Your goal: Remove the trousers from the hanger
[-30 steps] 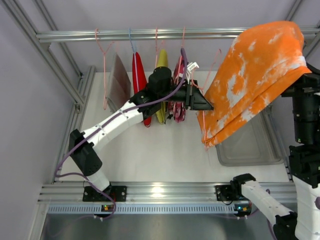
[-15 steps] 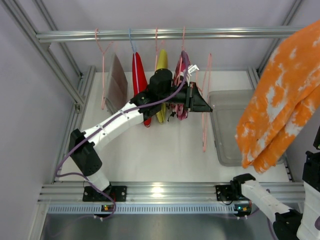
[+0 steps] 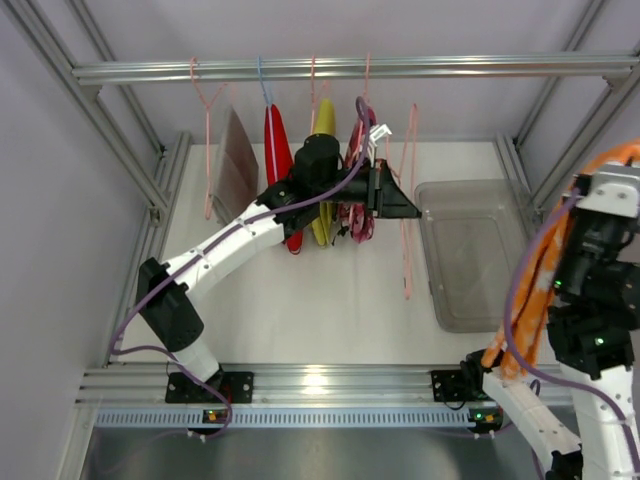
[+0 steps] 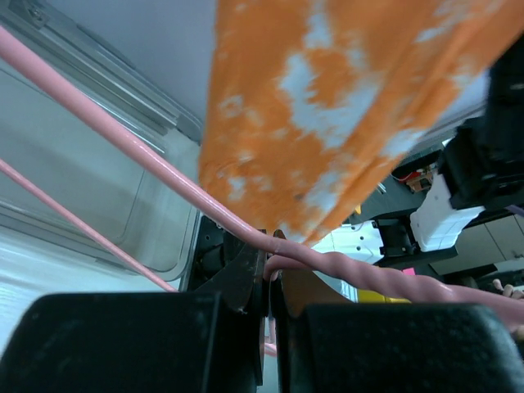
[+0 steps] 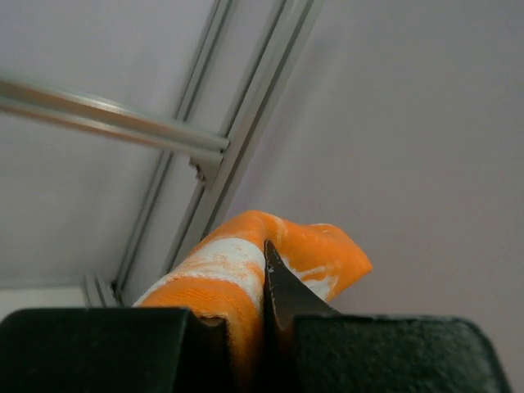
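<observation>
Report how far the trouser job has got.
Done: the orange trousers are off the pink hanger, which the left gripper clamps bare. In hand: the right gripper grips the trousers beside the clear bin. Left: putting them down; other garments hang on the rail.

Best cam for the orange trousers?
Left wrist: orange trousers hang broad, blotches clear. Top external shows a narrow strip at right; right wrist, only a fold in the right gripper.
</observation>
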Robot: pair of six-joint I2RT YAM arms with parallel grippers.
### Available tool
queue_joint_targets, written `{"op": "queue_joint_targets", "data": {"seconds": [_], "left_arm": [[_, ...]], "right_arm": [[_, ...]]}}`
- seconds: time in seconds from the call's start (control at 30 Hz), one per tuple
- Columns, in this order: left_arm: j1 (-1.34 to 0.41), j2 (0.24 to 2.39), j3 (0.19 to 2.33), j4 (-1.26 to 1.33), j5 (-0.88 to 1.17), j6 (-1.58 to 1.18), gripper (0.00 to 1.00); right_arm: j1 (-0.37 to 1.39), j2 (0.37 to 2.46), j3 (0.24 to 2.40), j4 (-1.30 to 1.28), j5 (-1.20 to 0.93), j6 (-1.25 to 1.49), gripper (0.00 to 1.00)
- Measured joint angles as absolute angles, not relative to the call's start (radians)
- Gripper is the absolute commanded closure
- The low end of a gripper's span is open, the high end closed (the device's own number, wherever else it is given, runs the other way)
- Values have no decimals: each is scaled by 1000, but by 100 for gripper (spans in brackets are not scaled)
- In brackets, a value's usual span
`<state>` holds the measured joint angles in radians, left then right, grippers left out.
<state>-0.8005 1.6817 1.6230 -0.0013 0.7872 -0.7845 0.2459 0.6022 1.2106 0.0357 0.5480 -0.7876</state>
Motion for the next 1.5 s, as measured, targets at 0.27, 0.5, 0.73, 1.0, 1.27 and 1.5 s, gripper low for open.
{"op": "queue_joint_targets", "data": {"seconds": [0.27,0.5,0.73,1.0,1.27,1.5], "left_arm": [[-778,1682,1623,6,788,-824,100],[-769,1682,1623,24,787,-854,100],[-766,1682,1623,45,787,-878,100],[-760,1682,1629,62,788,-916,100],[-737,1682,1631,89,790,-955,100],[-702,1689,1631,113,797,-982,100]], "right_arm": [[246,565,941,89,639,-990,100],[246,539,916,133,662,-1084,100],[246,540,918,214,663,-1227,100],[246,555,799,323,662,-1328,100],[236,706,536,437,611,-1339,100],[207,923,553,466,573,-1227,100]]}}
